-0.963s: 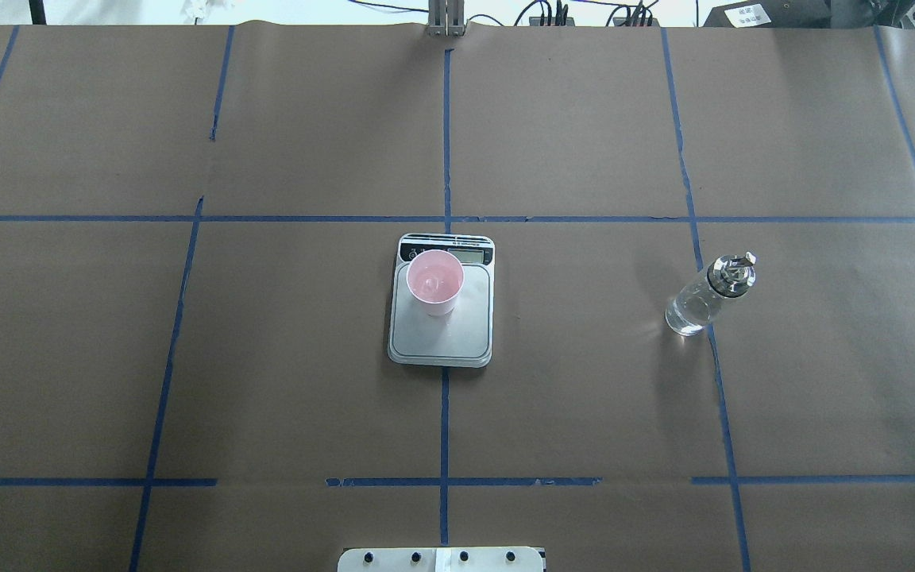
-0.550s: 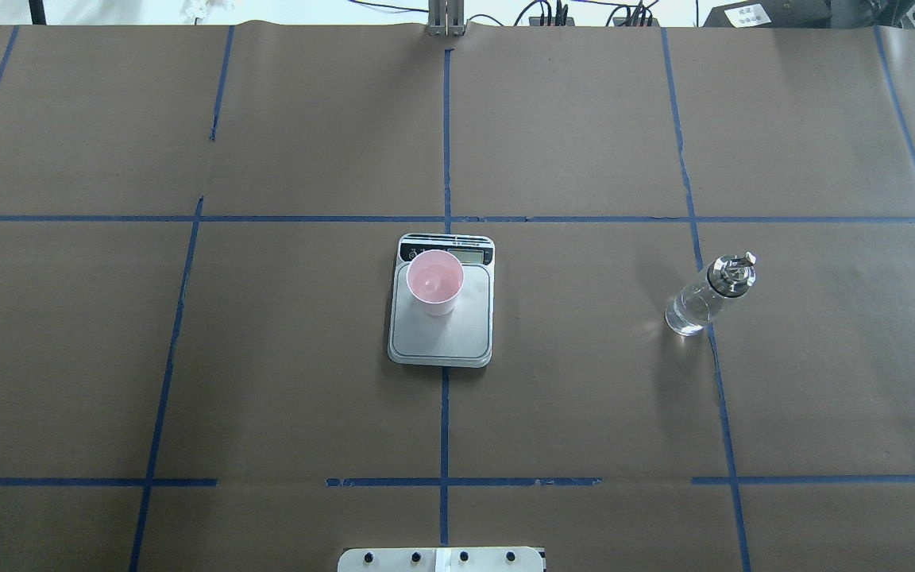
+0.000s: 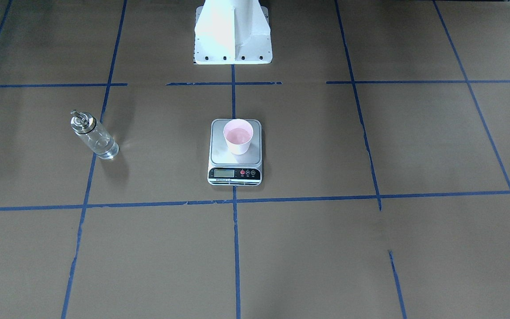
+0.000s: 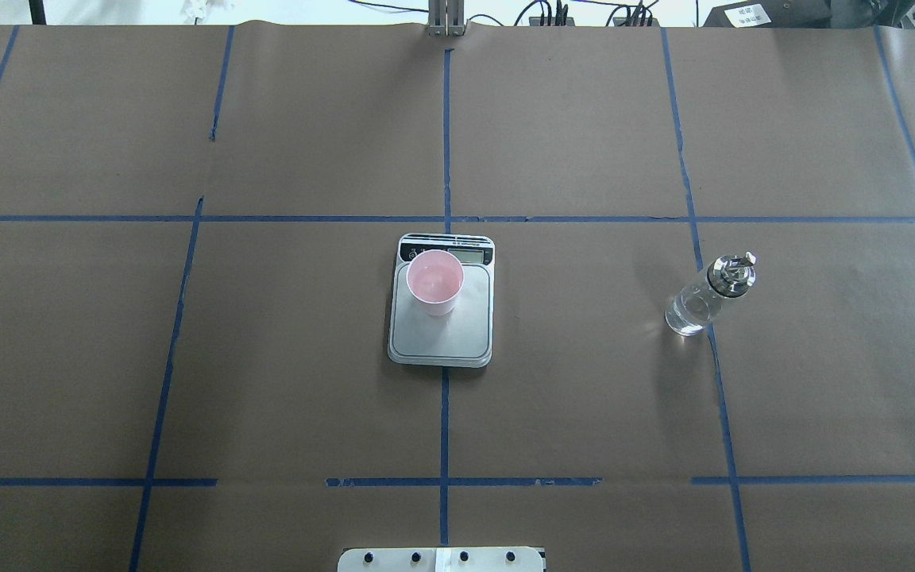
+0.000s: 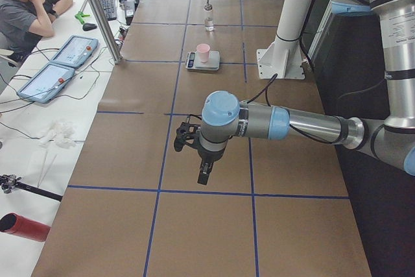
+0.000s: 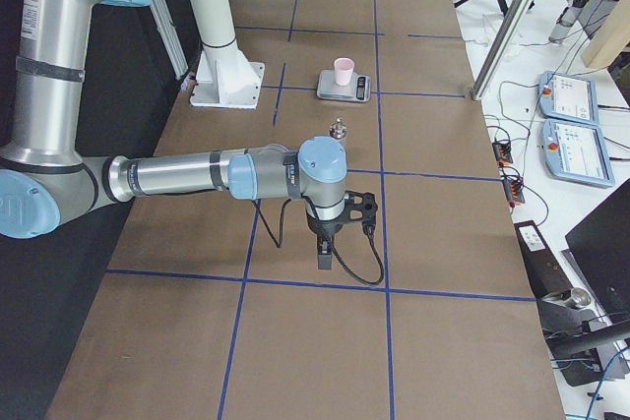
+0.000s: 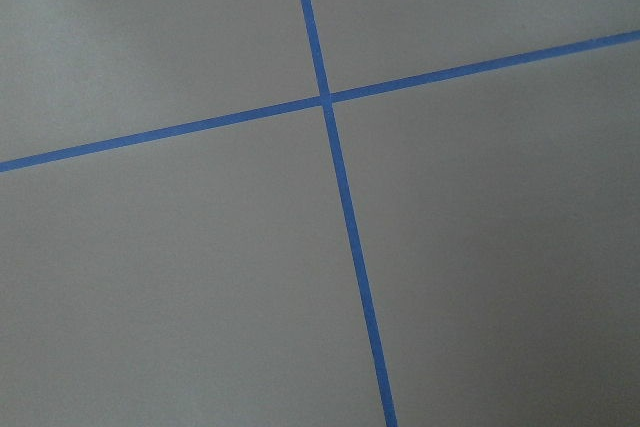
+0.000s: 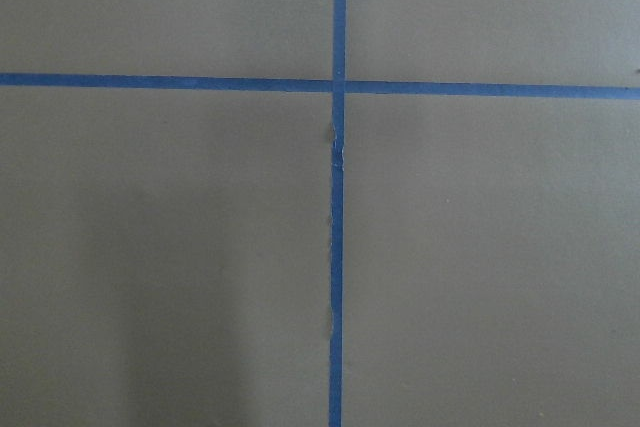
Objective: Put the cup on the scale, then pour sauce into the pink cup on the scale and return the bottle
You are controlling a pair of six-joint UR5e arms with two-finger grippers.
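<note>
Pink cup (image 4: 434, 282) partly hides the scale (image 4: 442, 338) overhead.

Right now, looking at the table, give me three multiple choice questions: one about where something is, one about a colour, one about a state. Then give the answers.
1. Where is the cup?
A. on the scale
B. on the floor
C. inside a drawer

2. What colour is the grid tape?
A. red
B. blue
C. yellow

3. How is the bottle?
A. lying flat
B. standing upright, capped
C. tipped over the cup

Answers:
1 A, the cup sits on top of the scale.
2 B, every taped line is blue.
3 B, the bottle stands alone on the table, well clear of the scale, with its metal cap on.
</note>
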